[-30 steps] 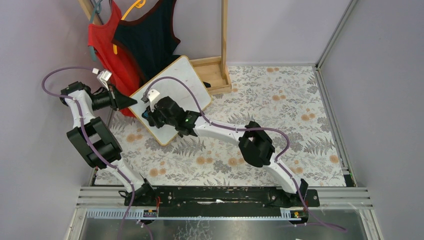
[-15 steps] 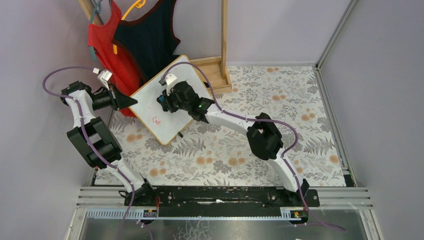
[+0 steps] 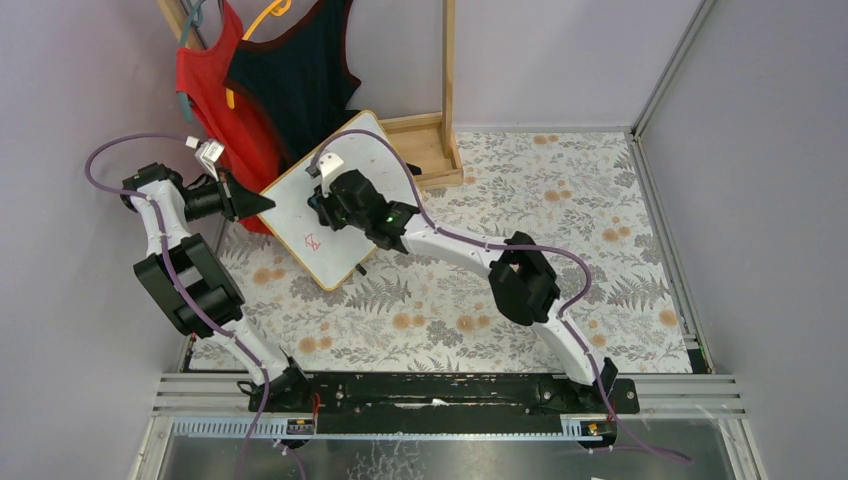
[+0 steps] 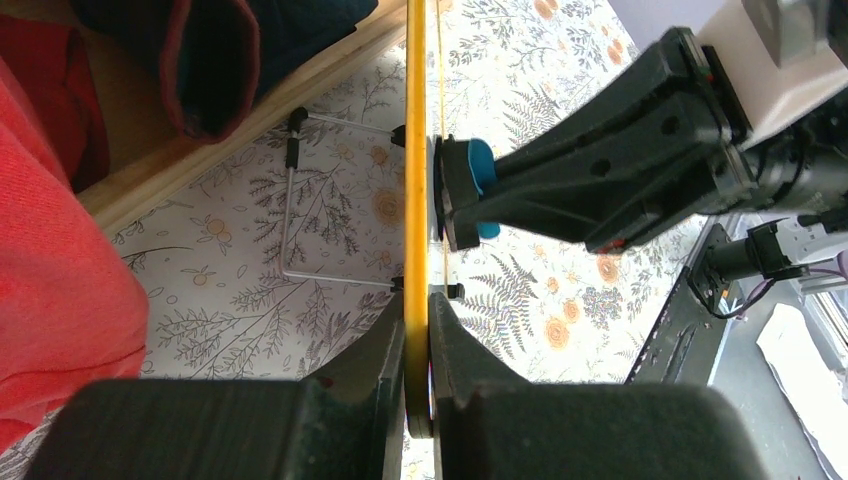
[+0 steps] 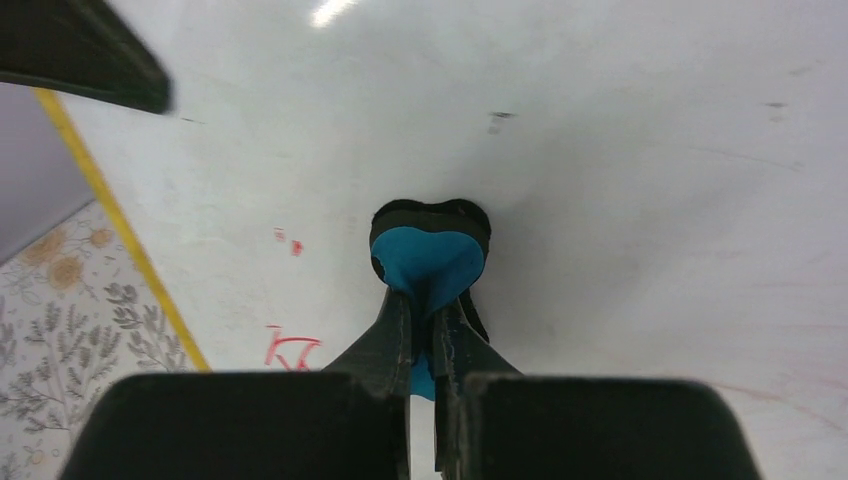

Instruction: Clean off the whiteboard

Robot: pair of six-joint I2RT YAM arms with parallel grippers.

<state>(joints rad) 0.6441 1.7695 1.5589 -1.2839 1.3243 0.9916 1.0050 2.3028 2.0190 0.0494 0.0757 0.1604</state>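
My left gripper [image 4: 418, 312] is clamped tight on the edge of the large white wooden-framed whiteboard [image 3: 296, 205], which stands tilted at the far left of the flower-patterned table [image 3: 560, 200]. My right gripper [image 5: 426, 305] pinches the small blue eraser [image 5: 430, 258] flat against the board, near red handwritten marks [image 5: 290, 350].

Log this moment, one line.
left gripper shut on whiteboard edge | right gripper shut on blue eraser, touching whiteboard | red marks unerased

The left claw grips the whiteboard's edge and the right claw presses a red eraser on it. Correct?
Not red: the eraser that the right claw presses on the whiteboard is blue, as the right wrist view shows. The rest holds.
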